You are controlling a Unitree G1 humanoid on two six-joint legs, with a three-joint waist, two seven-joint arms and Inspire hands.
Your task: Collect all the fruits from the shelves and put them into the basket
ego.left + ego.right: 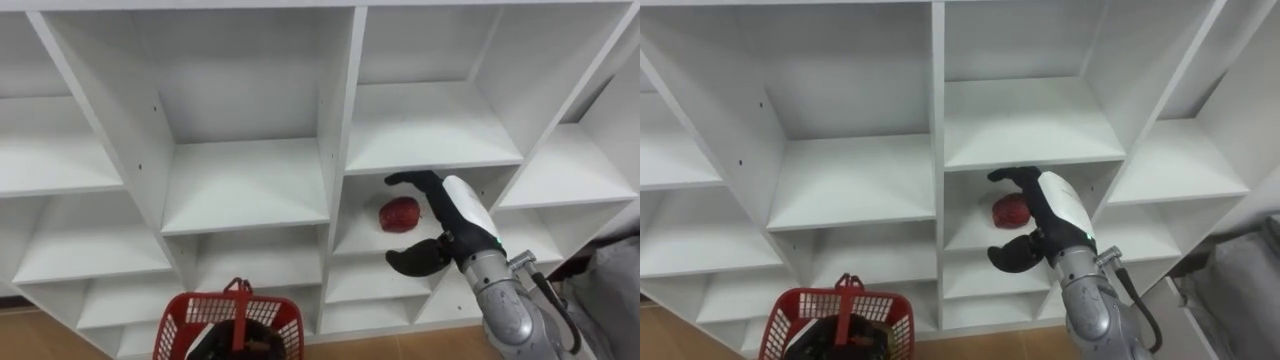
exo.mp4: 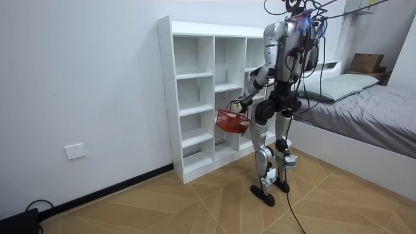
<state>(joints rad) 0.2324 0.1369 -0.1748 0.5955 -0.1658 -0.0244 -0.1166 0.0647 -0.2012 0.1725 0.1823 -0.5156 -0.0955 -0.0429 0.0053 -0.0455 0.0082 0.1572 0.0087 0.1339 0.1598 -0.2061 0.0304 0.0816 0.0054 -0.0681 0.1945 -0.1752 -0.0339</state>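
Right hand (image 1: 455, 215) is in at the white closet (image 1: 245, 185), reaching into the compartment just right of the central upright, second row down of those in sight. There's the red fruit (image 1: 399, 214), sitting on that shelf towards the front. The fingers (image 1: 410, 180) arch over the top of it and the thumb (image 1: 415, 262) hangs well below, spread wide. It's an open cup around the fruit, not closed on it. Whether anything touches the fruit, I can't tell.

Around it, the shelf board above sits close over the fingers, and the upright stands just to the fruit's left. The arm comes in from the lower right.

The fruit is roundish, a touch wider than tall, its longer line running side to side along the shelf. Which way its stem end faces I can't make out.

Down at lower left is the red basket (image 1: 190, 315), handle (image 1: 239, 292) upright, with something dark inside (image 1: 262, 338) that's too hidden to tell. In the room view the basket hangs at the left hand (image 2: 243, 103), too small there to read how it holds.

The robot stands upright on the wooden floor (image 2: 195, 208), facing the closet. Behind it is a grey bed (image 2: 377, 110) with a cardboard box (image 2: 367, 63) beyond, and a wall socket (image 2: 75, 151) sits low at the room view's left.
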